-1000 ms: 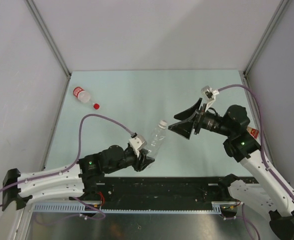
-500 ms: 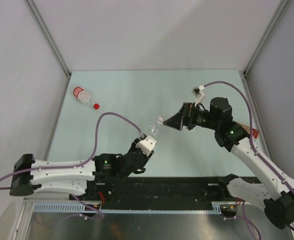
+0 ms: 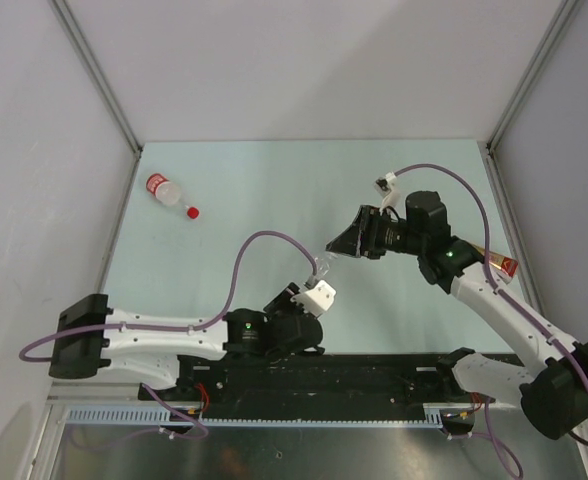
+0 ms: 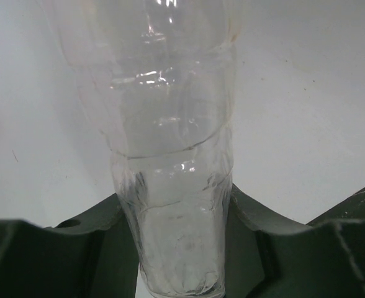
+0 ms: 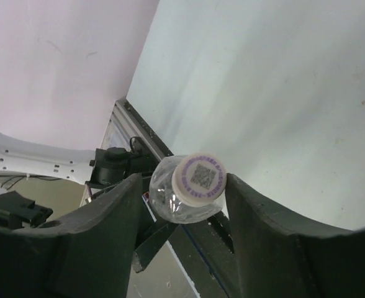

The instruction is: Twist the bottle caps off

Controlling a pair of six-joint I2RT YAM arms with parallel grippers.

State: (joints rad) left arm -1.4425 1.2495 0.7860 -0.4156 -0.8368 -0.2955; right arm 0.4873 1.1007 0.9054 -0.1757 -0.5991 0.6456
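Left arm: low, reaching right; left gripper (image 4: 179, 243) clenched on the base of the clear crinkled plastic bottle (image 4: 170, 155).
Right arm: reaching left; right gripper (image 5: 182, 187) fingers flank the bottle's small round white plastic cap (image 5: 199, 177), not clamped.
Contents: we can't tell.

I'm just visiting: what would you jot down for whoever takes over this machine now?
Left claw: shut on the clear crinkled bottle.
Right claw: open around its white cap, not yet clamped.
Red-label bottle lies far left, red cap at its mouth; on or off unclear.
Amber bottle at right edge, partly behind right arm.
Done: none visibly unscrewed. Left: twist this cap, then the others.
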